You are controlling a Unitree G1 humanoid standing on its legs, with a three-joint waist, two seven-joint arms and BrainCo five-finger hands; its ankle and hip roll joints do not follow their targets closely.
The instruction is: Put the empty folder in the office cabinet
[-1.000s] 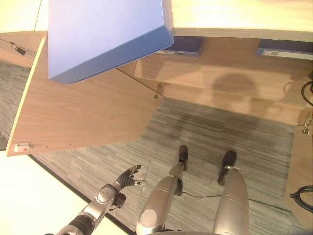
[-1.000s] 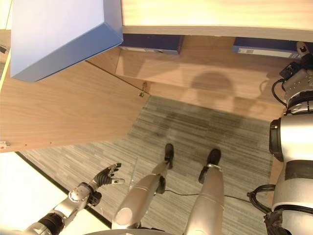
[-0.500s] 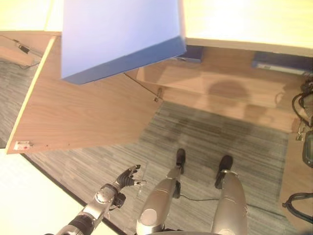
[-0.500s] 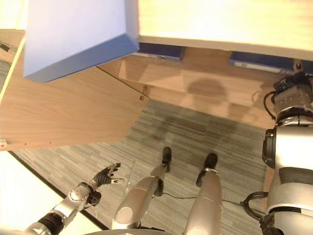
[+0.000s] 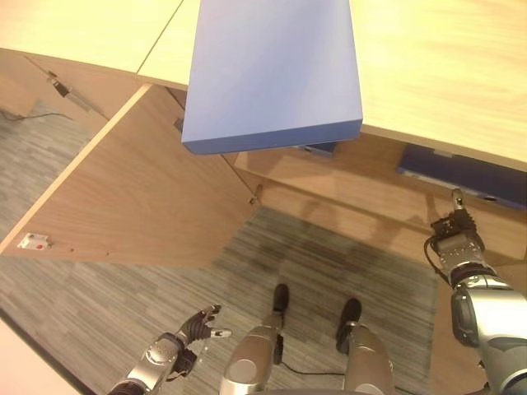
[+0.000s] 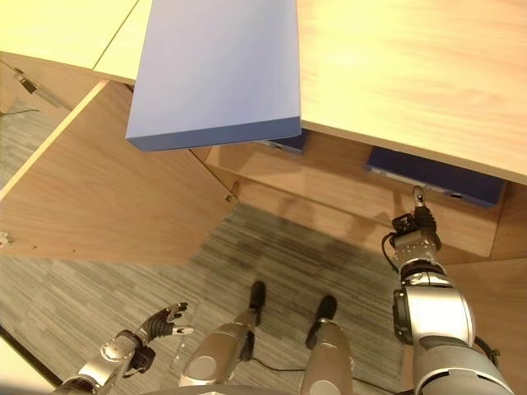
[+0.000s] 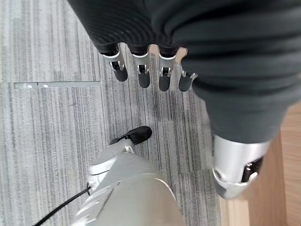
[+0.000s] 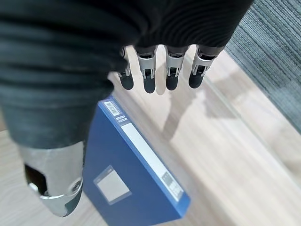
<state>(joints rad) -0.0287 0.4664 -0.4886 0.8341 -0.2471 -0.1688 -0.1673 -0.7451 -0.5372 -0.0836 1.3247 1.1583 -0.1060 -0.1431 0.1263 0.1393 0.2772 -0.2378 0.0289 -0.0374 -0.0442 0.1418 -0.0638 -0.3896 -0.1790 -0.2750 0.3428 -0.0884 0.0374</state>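
Observation:
A big blue folder (image 5: 272,74) lies flat on the wooden cabinet's top (image 5: 445,74), overhanging its front edge; neither hand touches it. My right hand (image 5: 454,224) is raised in front of the cabinet's open shelf, fingers (image 8: 148,70) straight and holding nothing. In the right wrist view a dark blue folder (image 8: 136,174) lies on the shelf board just past that hand. Low at the left, my left hand (image 5: 198,325) hangs open over the carpet, its fingers (image 7: 143,70) straight.
The cabinet door (image 5: 140,189) stands swung open at the left. Under the top, two dark blue folders (image 5: 469,177) (image 5: 319,150) lie on the shelf (image 5: 354,177). Grey striped carpet (image 5: 354,255) lies before the cabinet.
The camera has moved, so more of the cabinet top and the blue folder shows. My right hand now shows in front of the shelf. The left hand stays low and open.

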